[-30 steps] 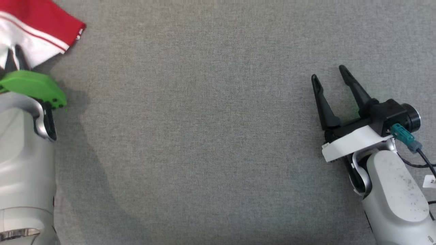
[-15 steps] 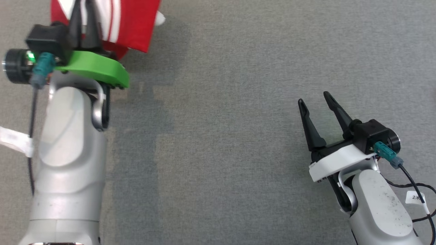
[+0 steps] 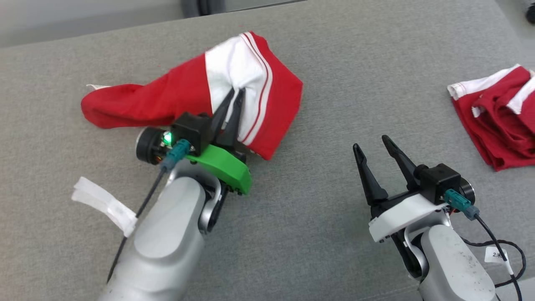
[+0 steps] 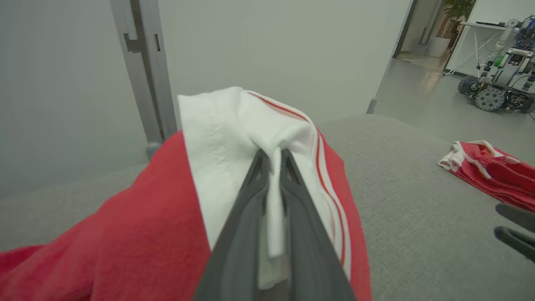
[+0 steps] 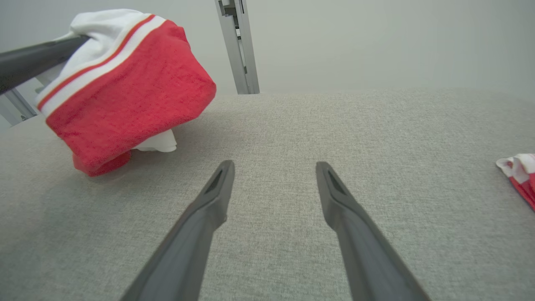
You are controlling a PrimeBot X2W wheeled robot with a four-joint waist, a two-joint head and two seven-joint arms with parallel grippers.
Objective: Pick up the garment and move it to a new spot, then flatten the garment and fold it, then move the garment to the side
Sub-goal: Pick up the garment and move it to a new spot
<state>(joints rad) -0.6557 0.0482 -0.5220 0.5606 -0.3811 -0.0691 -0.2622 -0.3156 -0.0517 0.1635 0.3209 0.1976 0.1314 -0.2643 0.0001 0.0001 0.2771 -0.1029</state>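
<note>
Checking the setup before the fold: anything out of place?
Nothing damaged. A second red garment lies crumpled at the table's right side; the garment is bunched, pinched at its white band by the shut left gripper.

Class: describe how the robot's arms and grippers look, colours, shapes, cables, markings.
Both forearms are rounded, pale silver-grey; the right forearm is dark-speckled. Each gripper has two long tapering dark fingers, a black camera block and a teal-plugged black cable. The left gripper has a green plate and white tape on its cable; the right gripper a white plate and small label.
</note>
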